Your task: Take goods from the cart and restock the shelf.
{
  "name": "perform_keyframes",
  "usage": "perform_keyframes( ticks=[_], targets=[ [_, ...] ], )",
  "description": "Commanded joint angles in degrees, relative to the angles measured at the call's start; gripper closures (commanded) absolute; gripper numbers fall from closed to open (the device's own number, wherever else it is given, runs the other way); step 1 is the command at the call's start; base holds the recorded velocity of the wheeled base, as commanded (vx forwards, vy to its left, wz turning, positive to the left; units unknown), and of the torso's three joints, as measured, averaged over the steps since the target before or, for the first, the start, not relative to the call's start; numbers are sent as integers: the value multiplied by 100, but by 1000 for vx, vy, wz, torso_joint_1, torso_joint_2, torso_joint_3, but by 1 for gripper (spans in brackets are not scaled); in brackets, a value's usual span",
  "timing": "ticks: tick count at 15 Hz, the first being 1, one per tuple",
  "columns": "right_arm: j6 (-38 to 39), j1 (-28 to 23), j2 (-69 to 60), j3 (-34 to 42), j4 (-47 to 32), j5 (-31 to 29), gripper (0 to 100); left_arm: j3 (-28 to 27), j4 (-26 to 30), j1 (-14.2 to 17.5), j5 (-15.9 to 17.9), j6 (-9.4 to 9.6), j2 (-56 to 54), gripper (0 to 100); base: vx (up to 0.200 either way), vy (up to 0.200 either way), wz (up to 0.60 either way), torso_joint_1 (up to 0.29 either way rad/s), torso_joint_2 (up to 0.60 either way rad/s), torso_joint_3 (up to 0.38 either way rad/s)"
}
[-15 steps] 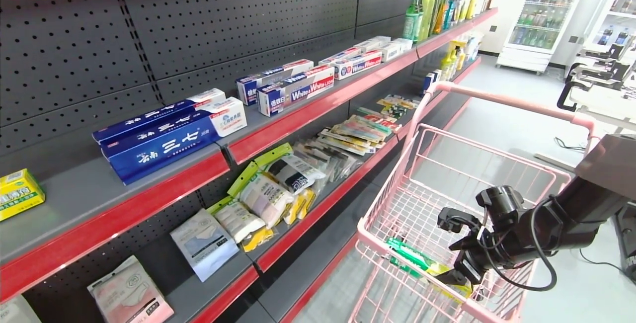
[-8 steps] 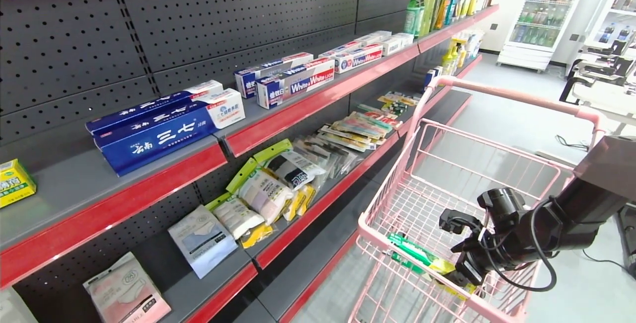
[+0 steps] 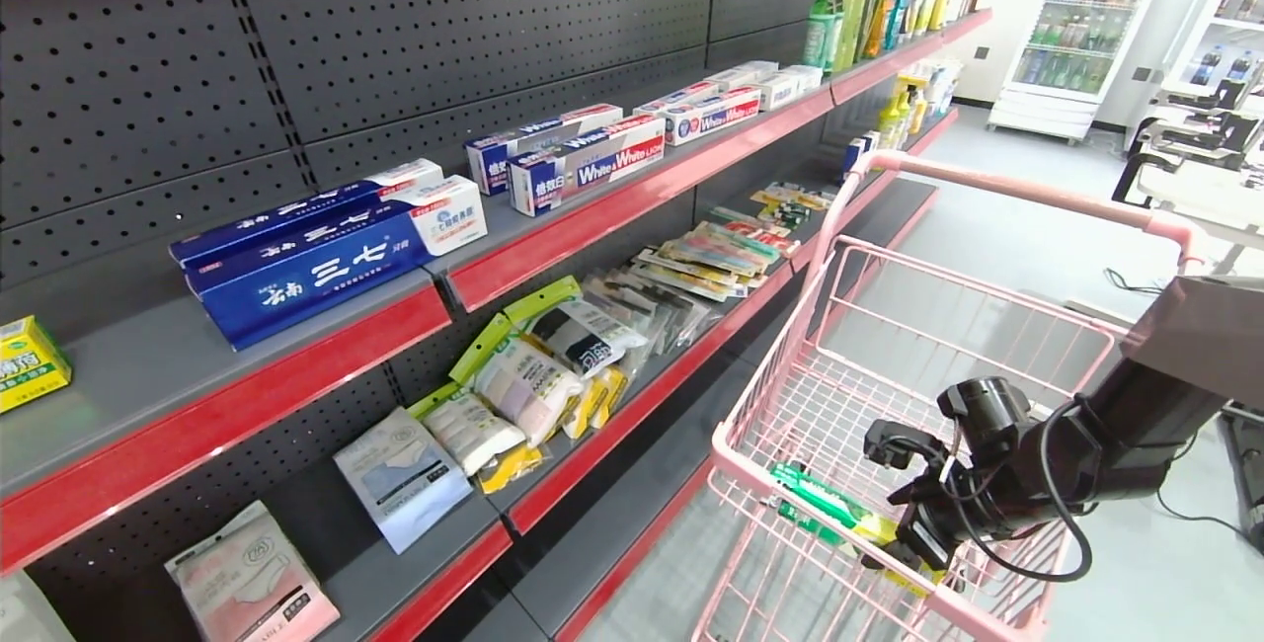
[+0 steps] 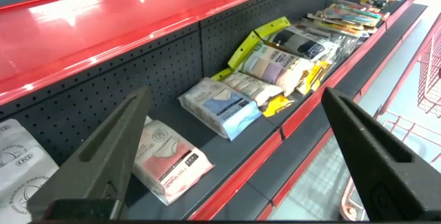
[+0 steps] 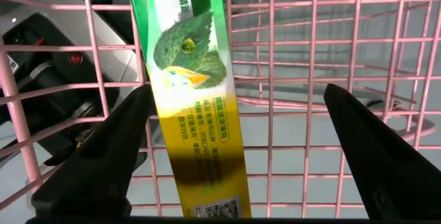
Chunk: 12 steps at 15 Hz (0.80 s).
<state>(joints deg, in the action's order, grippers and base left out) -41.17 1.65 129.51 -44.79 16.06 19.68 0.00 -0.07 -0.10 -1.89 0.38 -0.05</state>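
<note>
A long green and yellow box (image 3: 828, 512) lies on the floor of the pink wire cart (image 3: 987, 190), near its front left corner. My right gripper (image 3: 892, 556) is down inside the cart at the box's near end. In the right wrist view the box (image 5: 196, 86) runs lengthwise between the fingers of the open right gripper (image 5: 234, 162), closer to one finger (image 5: 96, 162). My left gripper (image 4: 234, 162) is open and holds nothing, facing the lower shelf with its soft packets (image 4: 220, 107).
The upper shelf (image 3: 592, 227) carries blue toothpaste boxes (image 3: 326, 262), white ones (image 3: 583, 163) and bottles (image 3: 849, 5) farther along. A yellow box (image 3: 30, 365) sits at the left, with bare shelf beside it. Toothbrush packs (image 3: 706, 262) lie on the lower shelf.
The head camera tilted slightly at first, shifting the whole picture. My right arm has since barely moved, staying at the box in the cart.
</note>
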Motion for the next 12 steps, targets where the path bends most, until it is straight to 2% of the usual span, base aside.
perform_keyframes(
  ticks=[1, 4, 5, 12],
  targets=[
    [-5, 38, 74, 5, 12, 1, 0, 0, -1, 1, -4, -3, 5, 0, 0, 0, 0, 0, 0, 0],
    [-5, 29, 74, 23, 12, 1, 0, 0, -1, 1, -4, 6, 5, 0, 0, 0, 0, 0, 0, 0],
    [-5, 20, 74, 23, 12, 1, 100, 0, -1, 1, -4, 6, 5, 0, 0, 0, 0, 0, 0, 0],
    [-23, -50, -128, 58, 12, 1, 100, 0, -1, 1, -4, -3, 5, 0, 0, 0, 0, 0, 0, 0]
  ],
)
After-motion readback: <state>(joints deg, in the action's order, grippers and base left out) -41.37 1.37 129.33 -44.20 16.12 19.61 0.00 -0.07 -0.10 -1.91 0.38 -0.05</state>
